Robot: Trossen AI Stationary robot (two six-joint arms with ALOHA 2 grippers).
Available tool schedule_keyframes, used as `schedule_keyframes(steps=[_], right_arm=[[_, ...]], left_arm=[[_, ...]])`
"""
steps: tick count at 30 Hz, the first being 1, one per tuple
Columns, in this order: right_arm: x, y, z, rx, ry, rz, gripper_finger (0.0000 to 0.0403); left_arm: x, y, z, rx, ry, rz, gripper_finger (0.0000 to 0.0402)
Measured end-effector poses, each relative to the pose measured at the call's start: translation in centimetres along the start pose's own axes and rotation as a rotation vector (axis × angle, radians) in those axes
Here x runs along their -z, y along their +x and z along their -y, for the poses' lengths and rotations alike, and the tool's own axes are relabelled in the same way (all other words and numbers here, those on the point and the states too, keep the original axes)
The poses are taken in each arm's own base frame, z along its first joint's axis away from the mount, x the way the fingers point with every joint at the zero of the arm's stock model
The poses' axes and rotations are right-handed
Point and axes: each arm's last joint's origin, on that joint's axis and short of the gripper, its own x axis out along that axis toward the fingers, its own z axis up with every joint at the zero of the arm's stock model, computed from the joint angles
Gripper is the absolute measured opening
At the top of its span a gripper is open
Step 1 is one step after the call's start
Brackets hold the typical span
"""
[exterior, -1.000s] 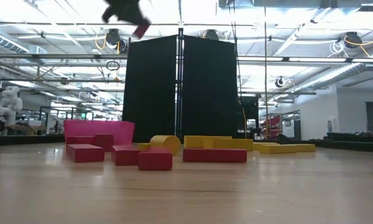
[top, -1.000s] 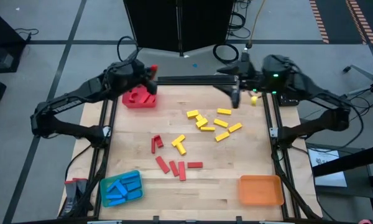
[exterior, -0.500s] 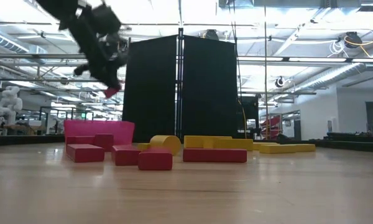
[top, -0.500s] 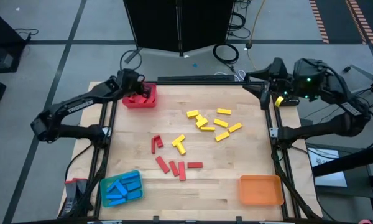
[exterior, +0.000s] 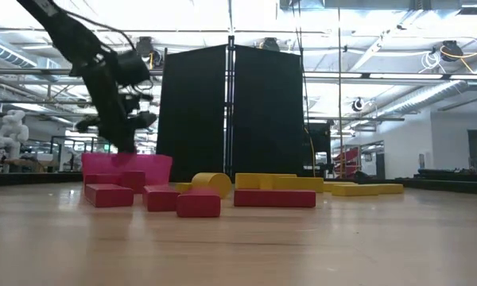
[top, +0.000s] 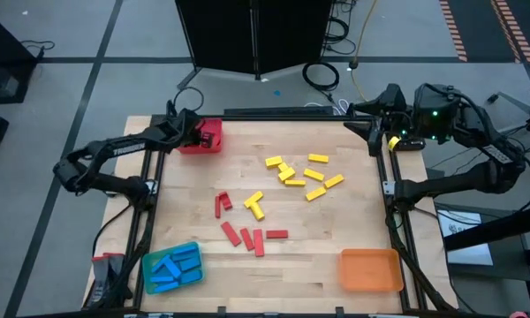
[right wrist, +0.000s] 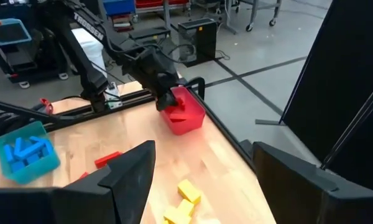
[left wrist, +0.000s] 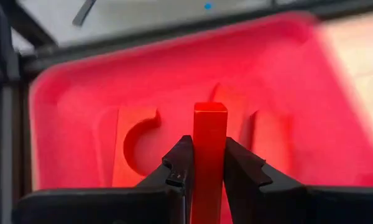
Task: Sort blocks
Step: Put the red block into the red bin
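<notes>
A red tray (top: 210, 139) stands at the table's far left corner and holds red pieces, one with a curved notch (left wrist: 134, 146). My left gripper (top: 194, 134) reaches down into it, shut on a red block (left wrist: 209, 140); the low view shows the gripper (exterior: 124, 145) at the tray's rim (exterior: 143, 159). Loose red blocks (top: 247, 234) and yellow blocks (top: 300, 175) lie flat on the table's middle. My right gripper (right wrist: 204, 150) stands open and raised off the far right corner (top: 377, 132), touching nothing. My left gripper pinches the red block's two long sides (left wrist: 202, 163) between its two fingers. The block lies along the fingers and sticks out past their tips. The fingers slant down from the table's left side. The block's free end (left wrist: 210, 111) is over the tray's floor; whether it touches, I cannot tell.
A blue tray (top: 150, 265) with blue blocks sits at the near left corner, an orange tray (top: 369, 269) at the near right. A black frame rail (top: 274, 113) runs along the far edge. Bare wood lies between the red tray and the block piles.
My left gripper has come down from high above the far left corner to the red tray, tipping its fingers downward, with the red block still held. My right gripper has drawn back toward the table's right edge, then kept still.
</notes>
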Motion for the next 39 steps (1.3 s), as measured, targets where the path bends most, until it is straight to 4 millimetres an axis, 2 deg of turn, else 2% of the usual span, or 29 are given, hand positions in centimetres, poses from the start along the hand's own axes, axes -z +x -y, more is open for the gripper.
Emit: schedule_keyframes(steps=[4, 7, 17, 22, 26, 30, 35, 39], right_arm=[[0.1, 0.8, -0.2, -0.016, 0.010, -0.036, 0.0263], [0.2, 1.4, -0.3, -0.026, 0.018, -0.060, 0.0263], [0.6, 2.2, -0.7, -0.112, 0.015, -0.123, 0.0263], [0.8, 3.5, -1.5, -0.241, 0.013, -0.178, 0.0263], [2.1, 6.4, -2.9, -0.325, -0.001, -0.298, 0.0263], [4.7, 11.0, -5.4, -0.409, -0.053, -0.475, 0.0263], [9.7, 17.2, -9.5, -0.497, -0.178, -0.719, 0.0263], [14.2, 21.6, -12.5, -0.521, -0.266, -0.884, 0.0263]], left_arm=[[0.7, 1.9, 0.2, -0.025, 0.020, -0.068, 0.0061], [0.9, 2.5, 0.4, -0.027, 0.035, -0.084, 0.0065], [-0.1, 1.0, 0.5, 0.043, 0.075, -0.013, 0.0225], [-1.8, -1.1, 0.9, 0.165, 0.082, 0.035, 0.0275], [-3.7, -3.8, 1.4, 0.321, 0.069, 0.105, 0.0284], [-5.3, -7.5, 1.9, 0.521, 0.024, 0.172, 0.0285], [-5.9, -12.8, 2.5, 0.698, 0.030, 0.293, 0.0285], [-5.8, -16.7, 2.1, 0.781, 0.047, 0.408, 0.0285]])
